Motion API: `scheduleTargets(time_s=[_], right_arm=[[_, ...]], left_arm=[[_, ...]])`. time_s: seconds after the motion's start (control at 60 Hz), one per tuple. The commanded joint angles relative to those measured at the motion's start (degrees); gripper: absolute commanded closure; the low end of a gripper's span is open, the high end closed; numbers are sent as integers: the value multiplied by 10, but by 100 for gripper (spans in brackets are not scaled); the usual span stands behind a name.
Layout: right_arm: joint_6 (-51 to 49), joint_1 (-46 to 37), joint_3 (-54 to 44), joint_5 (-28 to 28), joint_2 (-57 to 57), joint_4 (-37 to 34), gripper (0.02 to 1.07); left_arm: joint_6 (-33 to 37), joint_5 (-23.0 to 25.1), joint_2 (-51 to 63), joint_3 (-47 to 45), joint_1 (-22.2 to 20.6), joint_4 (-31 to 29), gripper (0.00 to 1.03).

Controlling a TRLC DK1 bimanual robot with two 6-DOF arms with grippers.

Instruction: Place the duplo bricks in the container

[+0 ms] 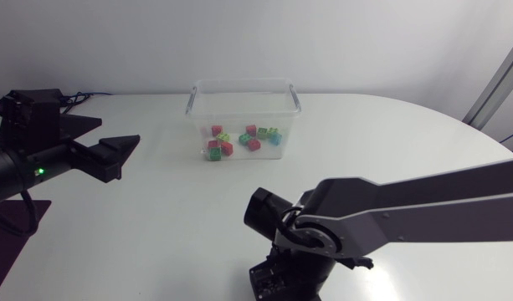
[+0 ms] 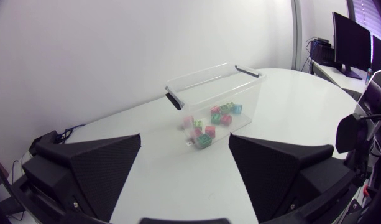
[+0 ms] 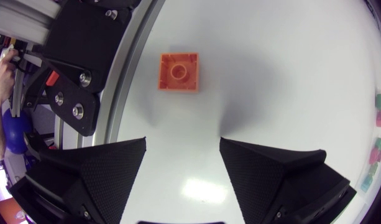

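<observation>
At the table's (image 1: 156, 209) near edge the right gripper (image 3: 183, 146) points down, released, fingers spread. An orange brick (image 3: 179, 72) lies on the table just to the left of it, untouched. At the left, the left gripper (image 2: 184, 140) is released and empty. At the far middle, the container (image 1: 243, 90) holds several bricks (image 1: 239, 140).

You are looking at a white table (image 1: 156, 209) with a rounded far edge, a plain pale wall (image 1: 365, 33) rising just behind it and soft glare on its top.
</observation>
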Motion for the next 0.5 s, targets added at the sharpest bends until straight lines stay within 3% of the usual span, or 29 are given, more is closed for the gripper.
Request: scheduleTargets(time_s=[0.0, 0.483], right_arm=[[-14, 21, 26, 6, 26, -14, 23], [20, 39, 96, -10, 80, -20, 24]], left_arm=[[16, 7, -5, -19, 4, 6, 4], [39, 74, -16, -45, 74, 18, 4]])
